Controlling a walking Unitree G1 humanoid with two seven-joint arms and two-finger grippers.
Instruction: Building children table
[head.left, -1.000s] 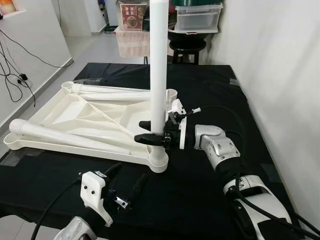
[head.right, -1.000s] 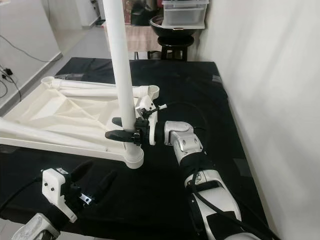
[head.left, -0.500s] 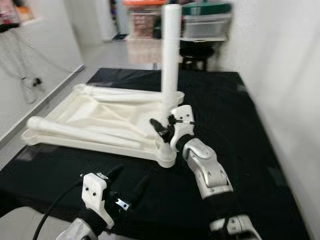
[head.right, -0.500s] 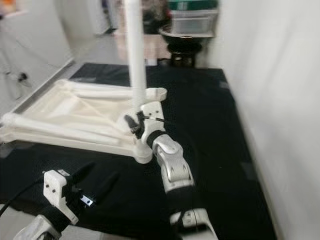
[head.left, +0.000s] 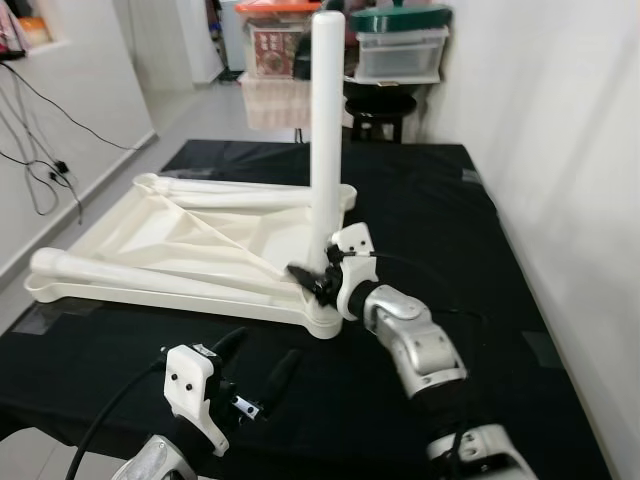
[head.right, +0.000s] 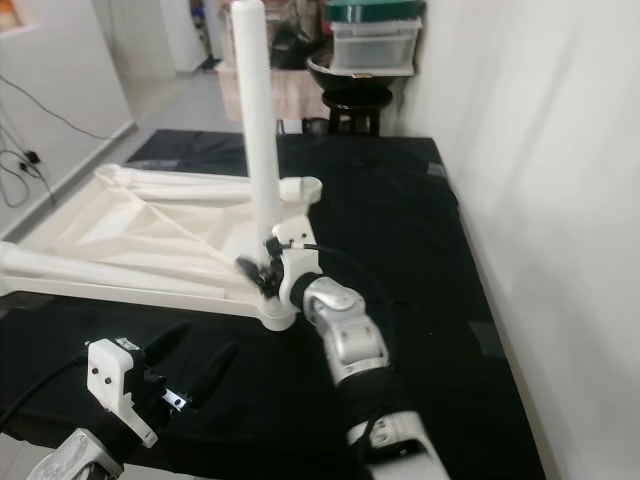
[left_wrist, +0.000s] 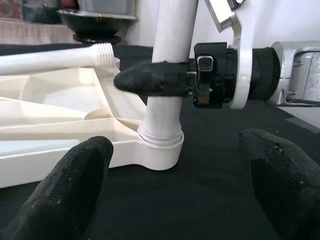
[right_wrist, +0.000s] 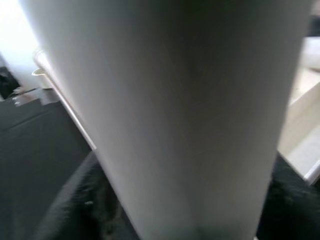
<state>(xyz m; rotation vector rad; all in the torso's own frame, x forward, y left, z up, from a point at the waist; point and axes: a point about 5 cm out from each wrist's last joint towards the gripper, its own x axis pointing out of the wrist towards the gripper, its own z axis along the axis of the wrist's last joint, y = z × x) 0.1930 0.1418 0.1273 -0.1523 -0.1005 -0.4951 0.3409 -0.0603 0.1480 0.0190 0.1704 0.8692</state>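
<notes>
A black-covered counter (head.left: 440, 200) is set against a white wall; storage boxes (head.left: 400, 45) are stacked behind. The upright leg (head.left: 325, 140), standing in the tabletop (head.left: 180, 235) corner, is clamped by the right claw (head.left: 318, 283). The left claw (head.left: 255, 365) hovers with fingers apart. The leg's top is cut off in the left wrist view.

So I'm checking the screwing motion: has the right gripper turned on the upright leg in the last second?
Yes. The right gripper, shut on the upright leg, has swung round it: its fingers lay level above the corner socket before and now, still near level, point more to the back left.
</notes>
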